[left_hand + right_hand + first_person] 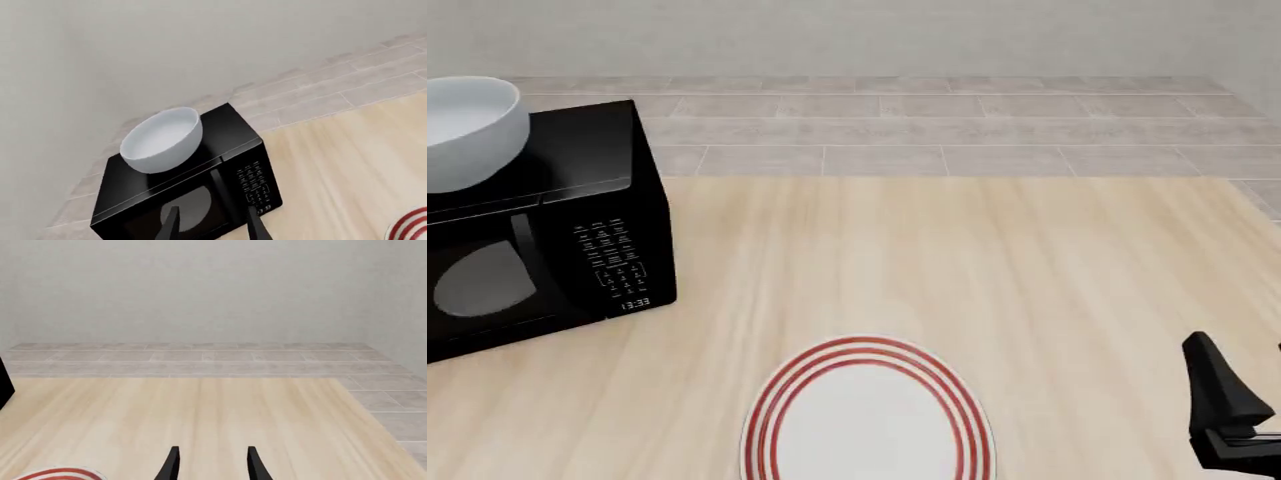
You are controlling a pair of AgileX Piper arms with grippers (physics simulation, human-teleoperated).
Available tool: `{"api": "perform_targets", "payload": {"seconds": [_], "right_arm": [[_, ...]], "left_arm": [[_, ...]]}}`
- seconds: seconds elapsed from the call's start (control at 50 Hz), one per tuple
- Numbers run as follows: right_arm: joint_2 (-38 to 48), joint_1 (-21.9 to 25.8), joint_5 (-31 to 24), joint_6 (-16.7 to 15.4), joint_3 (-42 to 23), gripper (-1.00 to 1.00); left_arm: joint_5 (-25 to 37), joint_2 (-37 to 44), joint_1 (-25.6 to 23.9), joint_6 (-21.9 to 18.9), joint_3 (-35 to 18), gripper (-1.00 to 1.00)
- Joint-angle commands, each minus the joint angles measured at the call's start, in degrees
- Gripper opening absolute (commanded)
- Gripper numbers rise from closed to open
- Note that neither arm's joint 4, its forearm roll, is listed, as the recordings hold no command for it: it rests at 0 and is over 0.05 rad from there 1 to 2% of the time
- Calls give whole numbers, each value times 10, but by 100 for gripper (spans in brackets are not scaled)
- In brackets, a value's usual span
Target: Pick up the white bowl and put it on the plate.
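I see the white bowl point(467, 130) at the upper left of the front view, cut off by the frame's left edge. It is plain, smooth and deep, sitting upright with its opening up on top of the black microwave point(587, 190), toward that top's left side. The plate point(868, 420) lies flat on the wooden table point(988, 270) at the bottom centre of the frame, white with three thin red rings near its rim, its near edge cropped. Bowl and plate are well apart.
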State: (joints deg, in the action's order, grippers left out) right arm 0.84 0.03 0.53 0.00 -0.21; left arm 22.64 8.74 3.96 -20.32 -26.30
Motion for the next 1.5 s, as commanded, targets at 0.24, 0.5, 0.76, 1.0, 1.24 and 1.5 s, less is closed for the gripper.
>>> {"api": "perform_targets", "payload": {"seconds": [0.24, 0.5, 0.76, 1.0, 1.24, 1.5], "right_arm": [[-2, 0, -1, 0, 0, 100], [-2, 0, -1, 0, 0, 100], [-2, 0, -1, 0, 0, 100], [-2, 0, -1, 0, 0, 100], [-2, 0, -1, 0, 0, 100], [-2, 0, -1, 0, 0, 100]], "left_arm": [[215, 131, 11, -183, -244, 100], [219, 207, 43, -241, -305, 100], [227, 271, 65, -280, -361, 100], [256, 335, 67, -321, -446, 100], [273, 353, 29, -333, -447, 100], [252, 367, 11, -355, -409, 100]]}}
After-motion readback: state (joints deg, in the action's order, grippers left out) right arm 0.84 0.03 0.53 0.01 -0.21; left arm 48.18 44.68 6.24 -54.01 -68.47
